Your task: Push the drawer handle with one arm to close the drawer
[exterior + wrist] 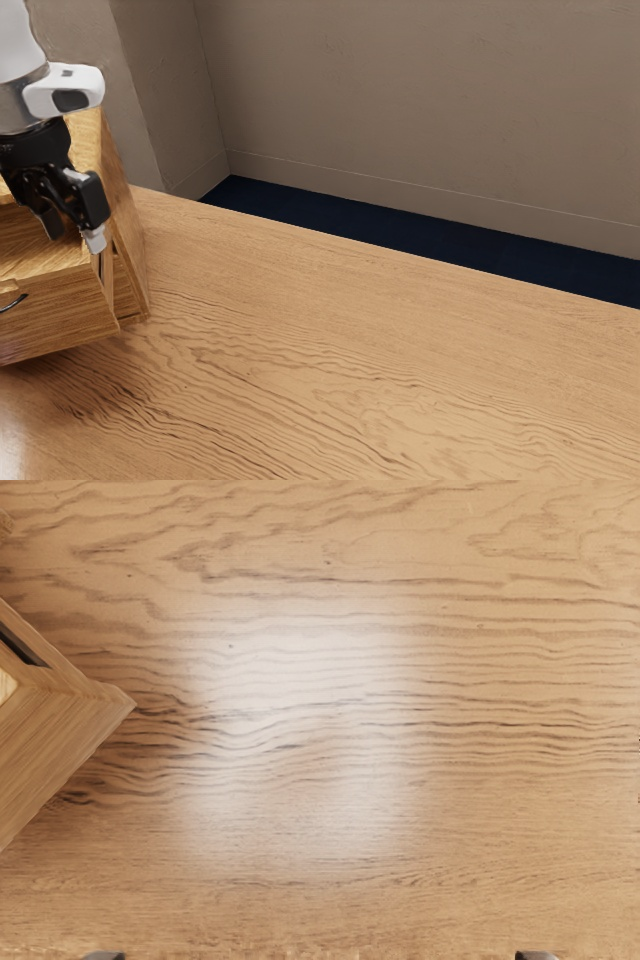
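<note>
My gripper (pixel 73 236) is at the exterior view's left, over the side of the open drawer (pixel 58 322), its fingers spread apart with nothing visible between them. The drawer juts out of the wooden cabinet (pixel 128 232). On the drawer's front, the dark curved handle (pixel 13 303) is partly cut off by the picture's edge. One fingertip appears close to the drawer's side edge; contact cannot be told. In the wrist view, the gripper (pixel 320 955) has its two tips far apart, and a wooden corner (pixel 62 718) of the furniture shows.
The wood-grained table (pixel 360 350) stretches from the cabinet toward the exterior view's right. Behind it are a dark blue floor (pixel 400 235) and a plain wall (pixel 420 110). The cabinet's side stands close beside my hand.
</note>
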